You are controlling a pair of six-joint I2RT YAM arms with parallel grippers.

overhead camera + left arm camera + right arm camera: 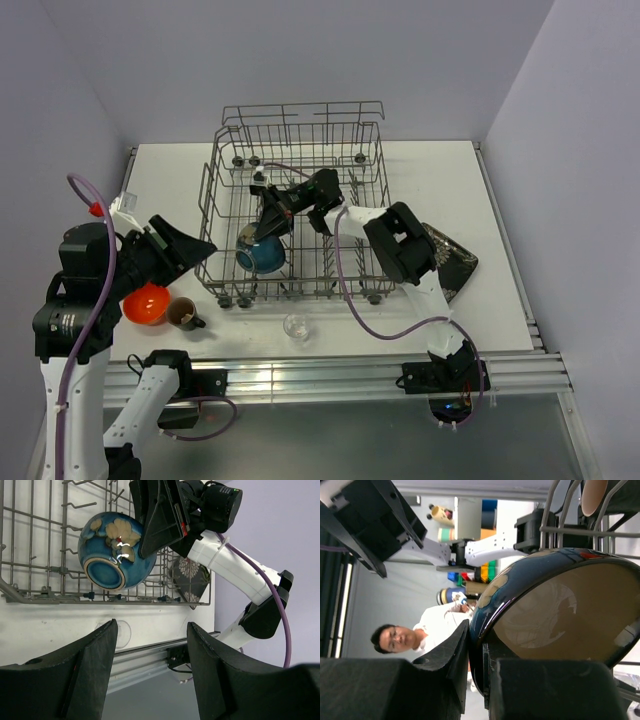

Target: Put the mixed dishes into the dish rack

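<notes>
Your right end effector (270, 228) is closed narrow on the rim of the blue round glazed bowl with pale flowers (262, 256), one finger inside the rim and one outside. The bowl hangs tipped on its side just below the fingertips, inside the large grey wire dish rack (212, 205) near its front left corner.

Watch that pinch: it is a thin bite on a glossy rim, so the bowl could slip or swing if you jolt the wrist. If you let go before the bowl sits between tines, it may roll or drop onto the wires. The purple cable (345, 275) trailing behind this end effector crosses the rack's front rail and could snag there.

Your left end effector (152, 630) stands wide and empty, just outside the rack wall from the bowl. Move both arms at once and they could clash.

You cannot tell whether the bowl already touches a tine. The black square plate (455, 265), on the white desk (450, 170) behind the right end effector, is partly covered by that arm. Beneath the left end effector, the small orange bowl (146, 303) is half hidden and the dark brown mug (183, 314) sits just beside it. The small clear glass (296, 326) is faint. No pale green cup is clearly visible.
</notes>
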